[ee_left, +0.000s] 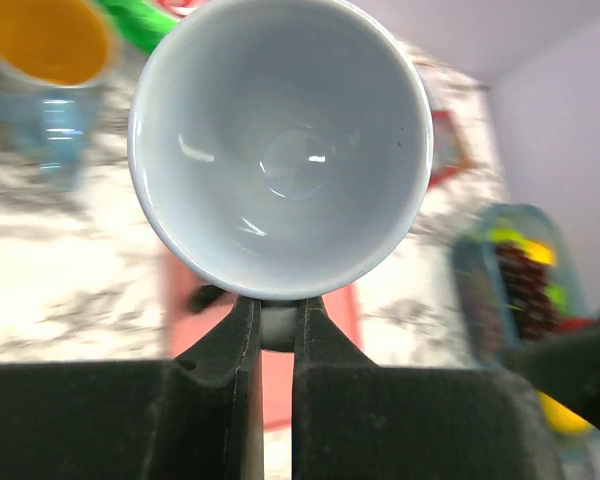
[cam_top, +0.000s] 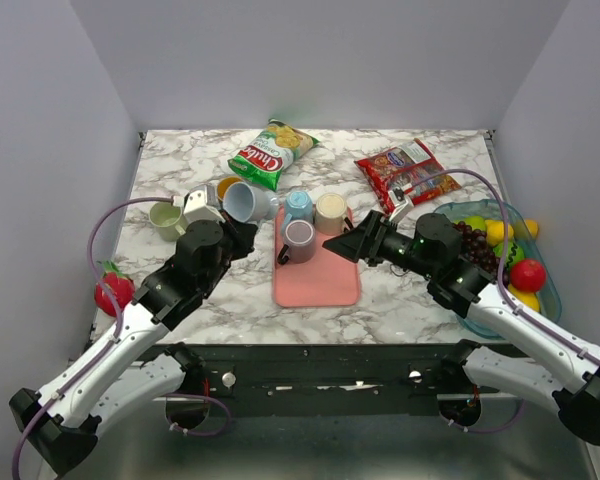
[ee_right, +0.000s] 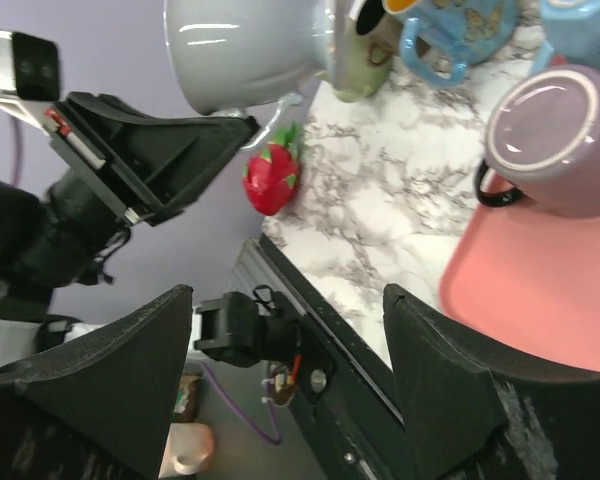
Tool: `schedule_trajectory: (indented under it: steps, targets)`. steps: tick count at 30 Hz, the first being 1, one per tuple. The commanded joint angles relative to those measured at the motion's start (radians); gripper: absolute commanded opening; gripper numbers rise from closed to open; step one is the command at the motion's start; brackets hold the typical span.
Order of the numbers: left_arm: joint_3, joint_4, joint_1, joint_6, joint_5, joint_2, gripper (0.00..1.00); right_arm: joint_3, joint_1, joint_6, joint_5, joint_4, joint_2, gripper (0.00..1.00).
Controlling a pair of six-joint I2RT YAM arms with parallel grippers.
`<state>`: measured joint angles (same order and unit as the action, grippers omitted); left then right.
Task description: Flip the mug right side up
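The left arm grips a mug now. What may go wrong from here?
The left end effector pinches the pale blue ceramic mug only by its thin handle, so it may swing or slip.
The orange-lined mug and the pale green mug stand close by; lowering the held mug might knock them.

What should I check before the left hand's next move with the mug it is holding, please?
1. Grip: the left hand is shut on the pale mug: ok.
2. Mug right side up: not ok, it is tipped on its side.
3. Other arm: the right hand is open and apart from the mug: ok.
4. Bare space on the pink tray: ok.
5. Grip on handle or rim: handle.
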<state>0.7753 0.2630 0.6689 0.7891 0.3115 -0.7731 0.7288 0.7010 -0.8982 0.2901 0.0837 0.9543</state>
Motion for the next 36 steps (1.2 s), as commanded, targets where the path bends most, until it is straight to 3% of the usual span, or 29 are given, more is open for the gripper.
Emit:
schedule_trajectory:
  steps: [1,9,22,33,36]
  targets:
    - [0.091,0.309,-0.005,-0.010,0.293,-0.015,0.00,0.021,0.003,0.067,-0.084,-0.151,-0.025,0.85]
    - [0.055,0.403,-0.005,0.038,0.383,-0.140,0.00,0.095,-0.015,0.185,-0.118,-0.257,-0.019,0.92]
    - [-0.062,0.018,-0.005,-0.139,0.212,-0.360,0.00,0.092,-0.024,0.205,-0.121,-0.308,0.000,0.92]
    - [-0.021,-0.002,-0.005,-0.191,0.207,-0.515,0.00,0.109,-0.026,0.200,-0.166,-0.369,0.009,0.92]
    - [-0.024,-0.011,-0.005,-0.195,0.209,-0.535,0.05,0.106,-0.028,0.194,-0.169,-0.374,0.012,0.92]
